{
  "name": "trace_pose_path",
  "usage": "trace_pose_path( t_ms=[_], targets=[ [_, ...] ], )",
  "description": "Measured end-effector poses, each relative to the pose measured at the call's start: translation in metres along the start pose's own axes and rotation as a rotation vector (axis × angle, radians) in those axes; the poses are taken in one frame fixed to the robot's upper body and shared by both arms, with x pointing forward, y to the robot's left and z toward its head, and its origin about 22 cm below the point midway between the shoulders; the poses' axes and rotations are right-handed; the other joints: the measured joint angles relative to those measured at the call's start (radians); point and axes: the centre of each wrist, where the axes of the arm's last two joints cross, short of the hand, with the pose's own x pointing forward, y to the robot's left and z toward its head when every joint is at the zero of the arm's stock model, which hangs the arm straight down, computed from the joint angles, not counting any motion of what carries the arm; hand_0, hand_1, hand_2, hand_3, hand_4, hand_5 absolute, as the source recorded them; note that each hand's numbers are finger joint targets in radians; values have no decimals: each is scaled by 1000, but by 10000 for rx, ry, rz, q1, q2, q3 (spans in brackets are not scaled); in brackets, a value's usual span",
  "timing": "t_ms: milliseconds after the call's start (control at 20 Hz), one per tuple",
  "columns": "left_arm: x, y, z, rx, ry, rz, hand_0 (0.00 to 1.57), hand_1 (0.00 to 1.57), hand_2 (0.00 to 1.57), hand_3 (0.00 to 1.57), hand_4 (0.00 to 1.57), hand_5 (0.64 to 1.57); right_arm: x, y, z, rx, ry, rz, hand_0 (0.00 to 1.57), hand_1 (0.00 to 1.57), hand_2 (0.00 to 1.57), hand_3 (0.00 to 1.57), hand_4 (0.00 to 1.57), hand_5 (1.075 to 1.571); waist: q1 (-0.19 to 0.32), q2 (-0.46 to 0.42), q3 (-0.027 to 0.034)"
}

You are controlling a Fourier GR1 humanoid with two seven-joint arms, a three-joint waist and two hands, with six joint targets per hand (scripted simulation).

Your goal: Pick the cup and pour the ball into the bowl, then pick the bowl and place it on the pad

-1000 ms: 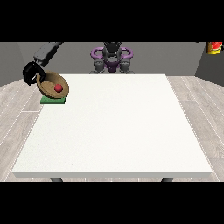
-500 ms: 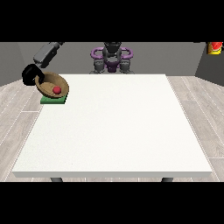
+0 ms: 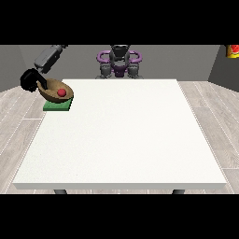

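Observation:
A brown bowl (image 3: pixel 57 91) rests on the green pad (image 3: pixel 58 106) at the table's far left edge, tilted a little. A red ball (image 3: pixel 61 93) lies inside it. The black hand at the view's left (image 3: pixel 31 80) is at the bowl's left rim, with its fingers curled onto the rim. Its grey forearm (image 3: pixel 48 58) slants up and to the right behind it. I see part of the cup in this view. The other hand does not show.
The robot's torso (image 3: pixel 119 63), with purple shoulders, stands behind the far edge of the white table (image 3: pixel 121 135). A red and yellow cup (image 3: pixel 232 51) shows at the top right corner, off the table.
The hand at the view's left has shifted slightly left and down, and its forearm now stands steeper. The bowl, with the ball in it, has stayed on the pad.

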Motion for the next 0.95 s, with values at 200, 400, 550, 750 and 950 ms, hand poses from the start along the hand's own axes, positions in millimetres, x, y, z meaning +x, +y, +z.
trace_pose_path(
  t_ms=[200, 400, 550, 750, 950],
  targets=[
    [-8, -2, 2, 0, 90, -31, 0, 0, 0, 0, 1191, 1564, -4, 19, 1, -1, -147, -355, 1385, 1385, 1336, 721, 0, 1536, 18, -35, -42],
    [-8, -2, 4, -61, -62, -53, 0, 0, 0, 0, 1195, 1568, -2, 13, -1, -275, -510, -94, 641, 641, 693, 1008, 0, 1469, 178, 122, -52],
    [0, 0, 0, -110, -331, -89, 0, 0, 0, 0, 1205, 1568, 11, 13, -4, 71, -591, 301, 0, 0, 0, 0, 0, 1435, 290, 373, -41],
    [5, -8, -6, -145, -332, -81, 0, 0, 0, 0, 1190, 1569, 4, 24, -4, 556, -348, 819, 0, 0, 0, 0, 0, 1407, 328, 259, -5],
    [-12, -30, -7, -402, 237, 16, 0, 0, 0, 0, 1190, 1569, 12, 21, -6, 736, 84, 1371, 0, 0, 0, 0, 200, 1375, 356, -415, 10]
  ],
)
